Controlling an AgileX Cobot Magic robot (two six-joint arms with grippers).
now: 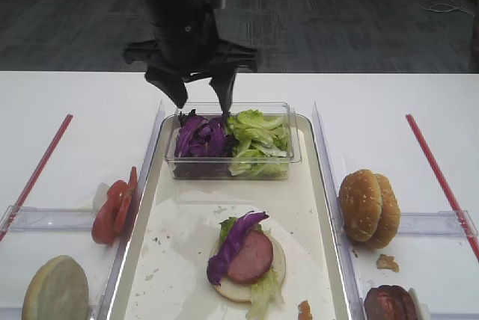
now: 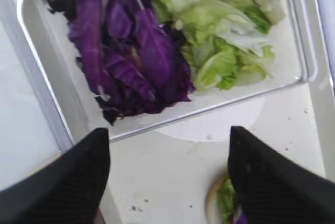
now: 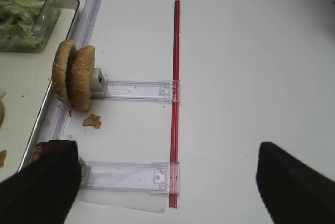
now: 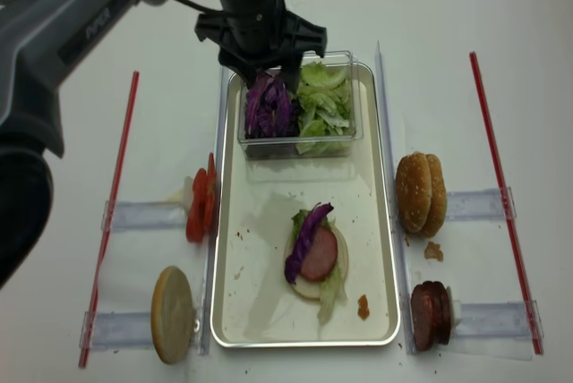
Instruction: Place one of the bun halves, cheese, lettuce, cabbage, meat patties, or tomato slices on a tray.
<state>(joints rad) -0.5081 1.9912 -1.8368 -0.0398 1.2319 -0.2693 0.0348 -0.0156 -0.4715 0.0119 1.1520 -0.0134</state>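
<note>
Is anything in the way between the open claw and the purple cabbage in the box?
Nothing visible. The left gripper hangs open right above the cabbage in the clear box, which has no lid.

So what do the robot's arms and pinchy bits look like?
They're black and dark grey. The left tool has two chunky, pointed black fingers below a bulky black wrist with little wing-like side bits. The right tool shows only two dark, matte finger ends. Up top, a thin black cable and white lettering run along the arm.

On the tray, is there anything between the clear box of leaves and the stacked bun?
No. Between the clear box and the stacked bun, the tray is bare apart from scattered crumbs, clearest in the realsense view.
</note>
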